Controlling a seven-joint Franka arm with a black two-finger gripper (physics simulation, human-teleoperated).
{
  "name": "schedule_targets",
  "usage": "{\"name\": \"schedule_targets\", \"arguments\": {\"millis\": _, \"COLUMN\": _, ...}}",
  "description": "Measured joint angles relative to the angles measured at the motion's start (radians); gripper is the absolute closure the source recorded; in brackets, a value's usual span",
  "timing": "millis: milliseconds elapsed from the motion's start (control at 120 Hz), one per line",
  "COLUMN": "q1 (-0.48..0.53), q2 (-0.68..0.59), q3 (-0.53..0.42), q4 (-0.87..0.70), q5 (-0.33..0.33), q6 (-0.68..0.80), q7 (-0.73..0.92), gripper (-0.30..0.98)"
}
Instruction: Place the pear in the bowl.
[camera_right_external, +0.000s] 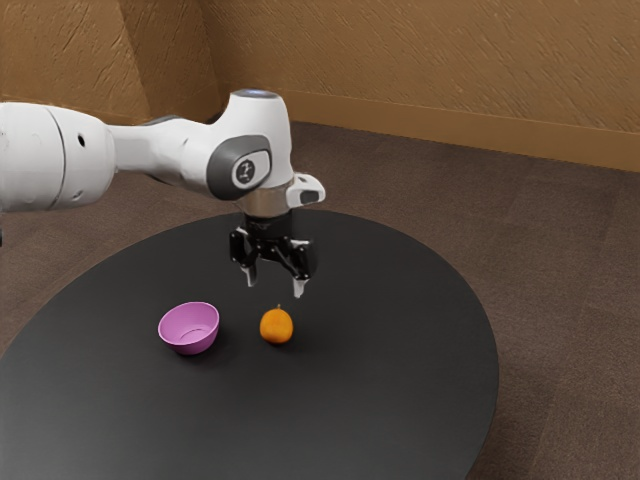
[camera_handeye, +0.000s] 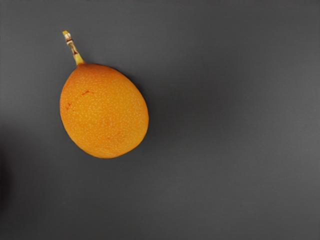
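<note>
While the gripper (camera_right_external: 275, 286) hangs above the fruit (camera_right_external: 277, 327), fingers apart, the bowl (camera_right_external: 189, 329) sits toward the exterior view's left. The arm's logo (camera_right_external: 245, 172) is illegible.

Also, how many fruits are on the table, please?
1: the orange-coloured pear, on the round black table, beside the magenta bowl and below the open gripper. Part of the table is cut off, so more may lie there.
</note>
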Motion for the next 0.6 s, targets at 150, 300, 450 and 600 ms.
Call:
{"name": "schedule_targets", "arguments": {"millis": 150, "q1": 0.006, "q2": 0.037, "q3": 0.002, "q4": -0.049, "q5": 0.022, "q6": 0.122, "q7": -0.064, "gripper": 0.02}}
{"name": "schedule_targets", "arguments": {"millis": 300, "q1": 0.015, "q2": 0.056, "q3": 0.007, "q4": -0.113, "q5": 0.058, "q6": 0.238, "q7": -0.113, "gripper": 0.02}}
{"name": "schedule_targets", "arguments": {"millis": 450, "q1": 0.021, "q2": 0.080, "q3": 0.007, "q4": -0.139, "q5": 0.082, "q6": 0.324, "q7": -0.150, "gripper": 0.02}}
{"name": "schedule_targets", "arguments": {"millis": 600, "q1": 0.023, "q2": 0.115, "q3": 0.007, "q4": -0.141, "q5": 0.091, "q6": 0.376, "q7": -0.179, "gripper": 0.02}}
